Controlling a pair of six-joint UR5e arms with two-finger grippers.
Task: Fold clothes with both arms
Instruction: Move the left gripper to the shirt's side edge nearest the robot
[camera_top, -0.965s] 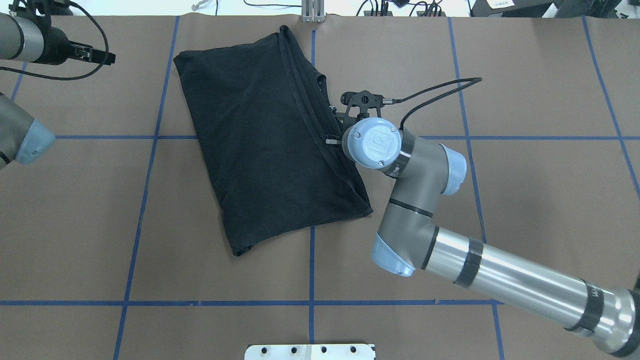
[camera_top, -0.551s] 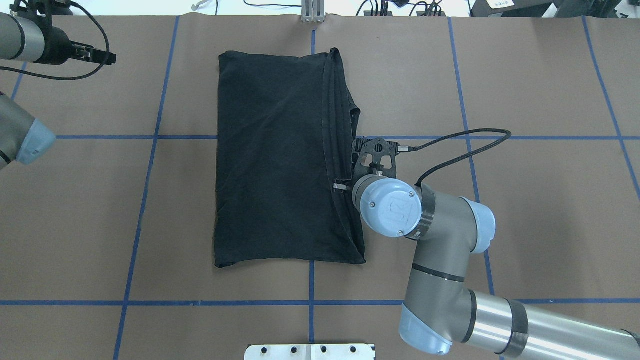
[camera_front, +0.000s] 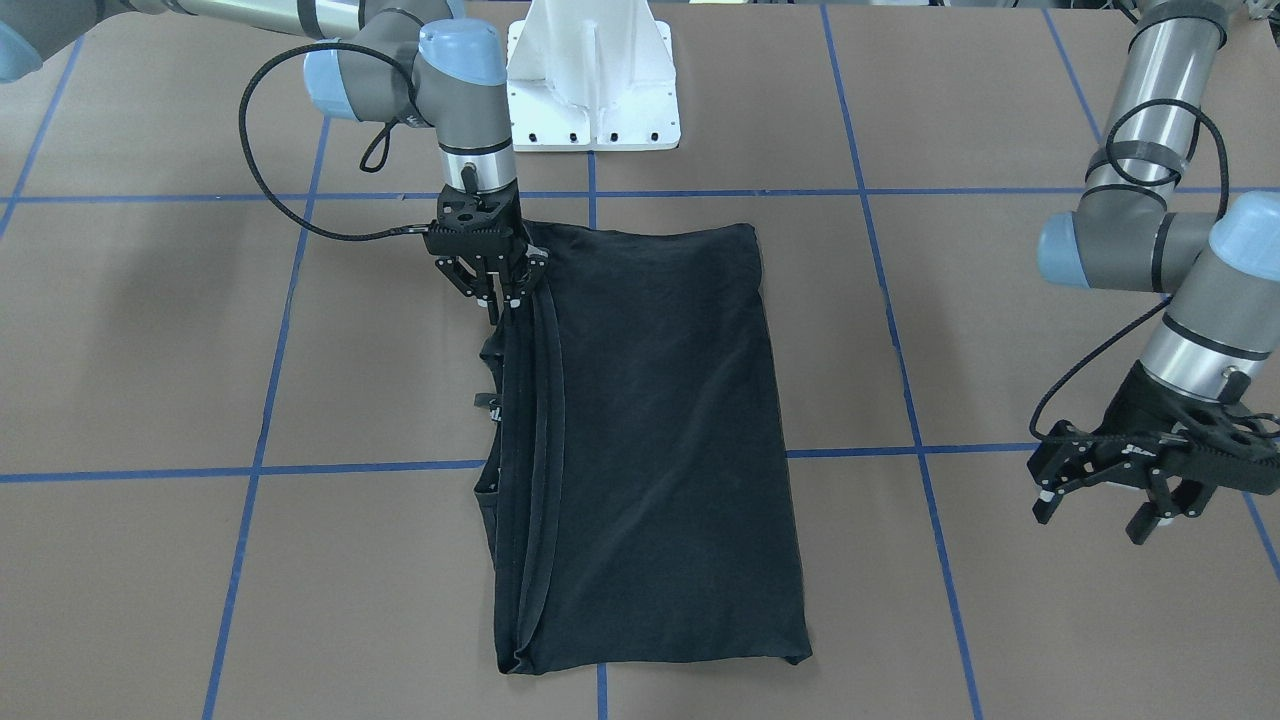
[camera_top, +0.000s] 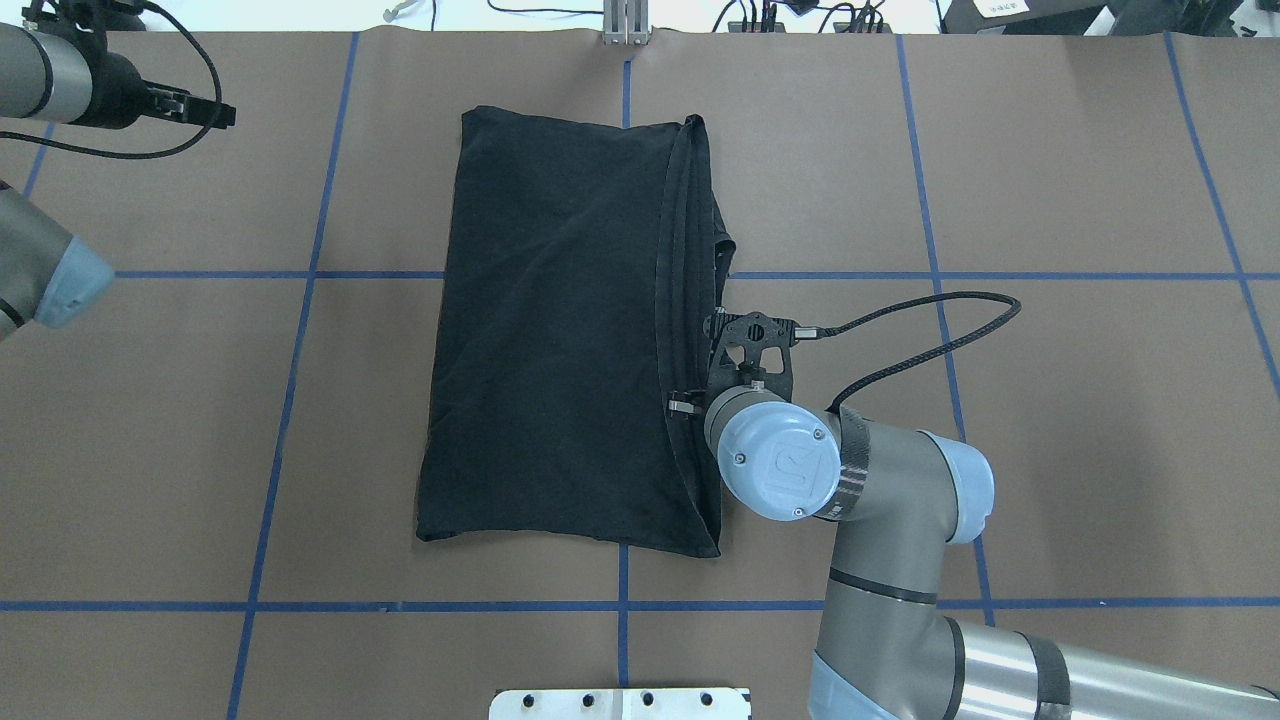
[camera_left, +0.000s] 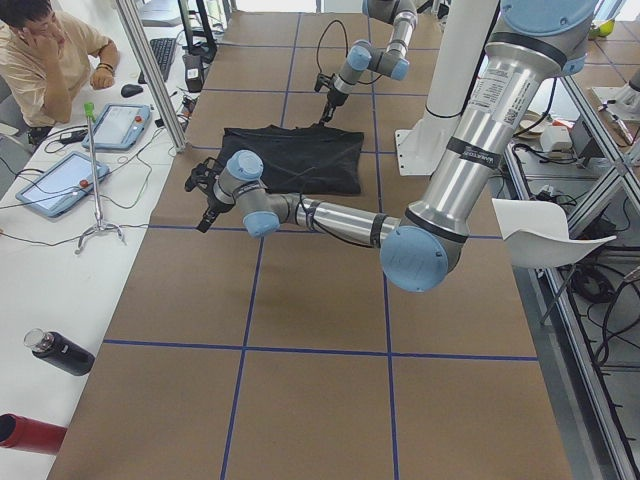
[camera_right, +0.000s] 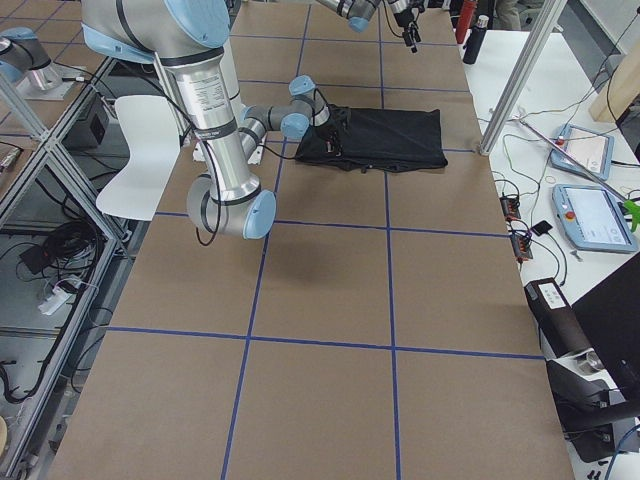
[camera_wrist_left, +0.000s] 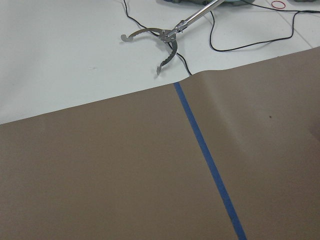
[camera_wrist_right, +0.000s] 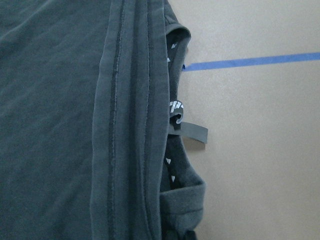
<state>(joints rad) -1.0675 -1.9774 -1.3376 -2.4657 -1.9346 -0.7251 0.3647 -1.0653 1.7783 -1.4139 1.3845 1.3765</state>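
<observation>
One shirt (camera_front: 650, 420) edge beneath the right gripper (camera_front: 500, 295) is being let go; the left gripper (camera_front: 1092, 518) is being held wide.

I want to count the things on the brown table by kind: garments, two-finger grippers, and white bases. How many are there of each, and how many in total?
Garments: 1, the black T-shirt
Two-finger grippers: 2, the left gripper and the right gripper
White bases: 1, the white pedestal base
Total: 4
</observation>
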